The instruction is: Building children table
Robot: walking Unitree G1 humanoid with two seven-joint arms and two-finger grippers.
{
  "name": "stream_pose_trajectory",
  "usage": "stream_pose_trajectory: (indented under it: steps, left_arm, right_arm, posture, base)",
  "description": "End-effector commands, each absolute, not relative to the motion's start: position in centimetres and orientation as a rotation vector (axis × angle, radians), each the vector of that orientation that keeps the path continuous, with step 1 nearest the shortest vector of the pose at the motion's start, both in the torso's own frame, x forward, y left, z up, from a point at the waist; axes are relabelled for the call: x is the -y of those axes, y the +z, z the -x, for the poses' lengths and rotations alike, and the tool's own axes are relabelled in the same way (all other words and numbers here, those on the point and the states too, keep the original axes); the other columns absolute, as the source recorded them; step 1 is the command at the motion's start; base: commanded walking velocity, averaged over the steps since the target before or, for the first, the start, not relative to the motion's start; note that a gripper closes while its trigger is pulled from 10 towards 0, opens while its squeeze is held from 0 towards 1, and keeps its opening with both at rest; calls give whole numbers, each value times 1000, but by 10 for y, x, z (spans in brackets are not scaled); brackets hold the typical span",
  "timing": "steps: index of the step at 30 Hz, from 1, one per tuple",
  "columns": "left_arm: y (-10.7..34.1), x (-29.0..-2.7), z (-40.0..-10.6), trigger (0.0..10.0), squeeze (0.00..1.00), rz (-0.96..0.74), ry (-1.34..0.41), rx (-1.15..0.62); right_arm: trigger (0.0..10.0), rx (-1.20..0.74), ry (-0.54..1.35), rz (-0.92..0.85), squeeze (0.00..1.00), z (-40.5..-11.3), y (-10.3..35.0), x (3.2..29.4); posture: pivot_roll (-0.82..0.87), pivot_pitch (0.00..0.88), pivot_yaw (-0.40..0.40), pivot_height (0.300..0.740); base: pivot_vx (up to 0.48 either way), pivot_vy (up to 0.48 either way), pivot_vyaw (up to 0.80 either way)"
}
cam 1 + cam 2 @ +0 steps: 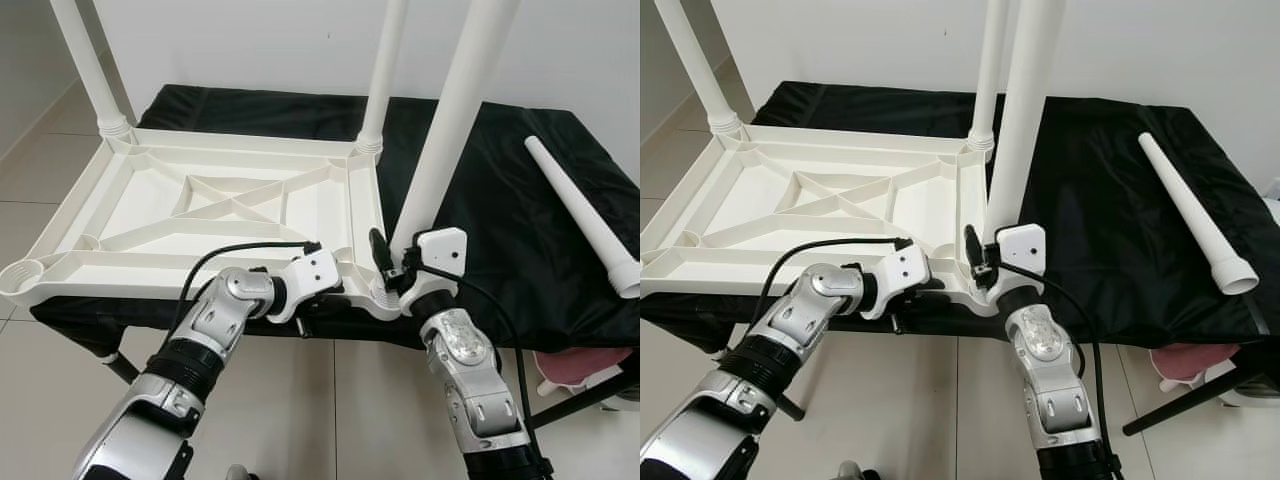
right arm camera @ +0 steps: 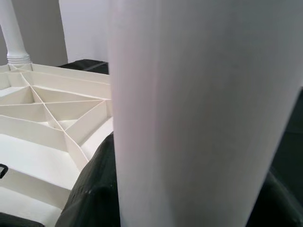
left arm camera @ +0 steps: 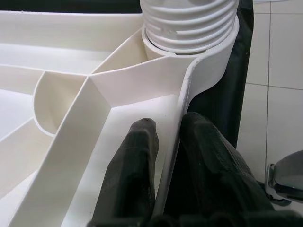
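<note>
The white plastic tabletop lies upside down on a black-covered bench. Two white legs stand in its far corners, one at the far left and one at the far right. A third leg stands tilted in the near right corner socket, with its threaded base seated there. My right gripper is shut on this leg low down, its fingers hugging it. My left gripper is shut on the tabletop's near rim beside that corner. The near left socket holds nothing.
A fourth loose leg lies on the black cloth at the right, wide end toward me. A pink item sits on the tiled floor under the bench's right end. A white wall stands behind.
</note>
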State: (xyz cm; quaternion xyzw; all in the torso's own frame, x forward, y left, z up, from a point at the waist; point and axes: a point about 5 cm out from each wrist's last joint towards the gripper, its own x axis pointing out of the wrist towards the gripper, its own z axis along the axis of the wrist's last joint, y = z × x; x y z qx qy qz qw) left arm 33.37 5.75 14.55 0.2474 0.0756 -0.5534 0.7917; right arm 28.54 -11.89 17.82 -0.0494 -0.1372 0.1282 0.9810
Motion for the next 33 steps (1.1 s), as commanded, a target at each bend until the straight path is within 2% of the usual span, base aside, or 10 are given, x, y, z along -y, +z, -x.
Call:
stream_pose_trajectory:
  steps: [1, 9, 18, 33]
  left_arm:
    - [141, -61, -334, 10000, 0, -483, -1115, -157]
    - [143, -62, -335, 10000, 0, -484, -1116, -158]
    - [145, -63, -335, 10000, 0, -484, -1113, -158]
    - [147, -64, -336, 10000, 0, -472, -1095, -155]
  right_arm:
    - [10000, 163, 268, 97, 0, -285, 156, 123]
    - [10000, 23, 479, 61, 0, -286, 140, 128]
    - [10000, -25, 526, 74, 0, -287, 132, 128]
    - [10000, -46, 257, 107, 0, -284, 118, 131]
  posture:
    - [-2, 80, -20, 740]
    - [-5, 85, -9, 740]
    - [0, 91, -10, 740]
    - [-2, 98, -14, 740]
  base:
    - [0, 0, 0]
    - [0, 0, 0]
    - [0, 0, 0]
    - [0, 0, 0]
